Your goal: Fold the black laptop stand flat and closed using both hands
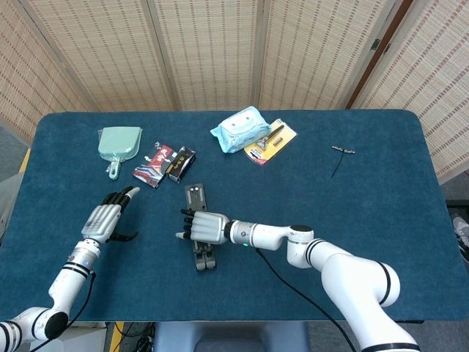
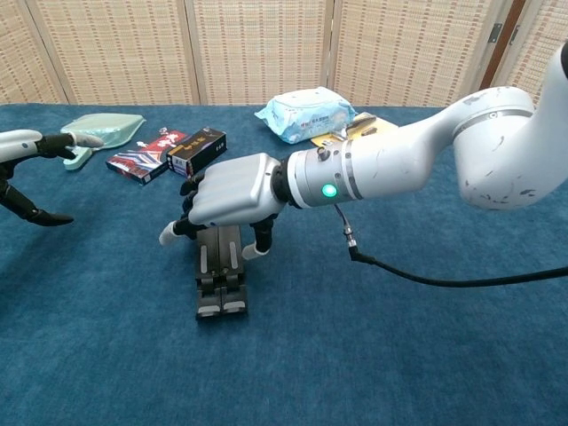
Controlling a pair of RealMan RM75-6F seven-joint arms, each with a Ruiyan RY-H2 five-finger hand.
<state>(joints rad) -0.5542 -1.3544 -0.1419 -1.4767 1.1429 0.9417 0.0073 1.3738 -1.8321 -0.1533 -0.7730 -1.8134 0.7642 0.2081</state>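
The black laptop stand (image 1: pixel 196 197) lies on the blue table (image 1: pixel 381 198) left of centre, its two bars side by side and touching, flat on the cloth (image 2: pixel 220 282). My right hand (image 1: pixel 207 227) sits over the stand's middle and is open around it, fingers down one side and thumb down the other (image 2: pixel 232 200). The middle of the stand is hidden under the hand. My left hand (image 1: pixel 108 218) hovers to the left of the stand, apart from it, fingers spread and holding nothing (image 2: pixel 34 147).
Along the back stand a green dustpan (image 1: pixel 119 141), a red packet (image 1: pixel 152 163), a small black box (image 1: pixel 181 163), a pack of wipes (image 1: pixel 240 129) and a yellow carded pen (image 1: pixel 270 141). A small black clip (image 1: pixel 342 151) lies far right. A cable (image 2: pixel 426 277) trails from my right wrist.
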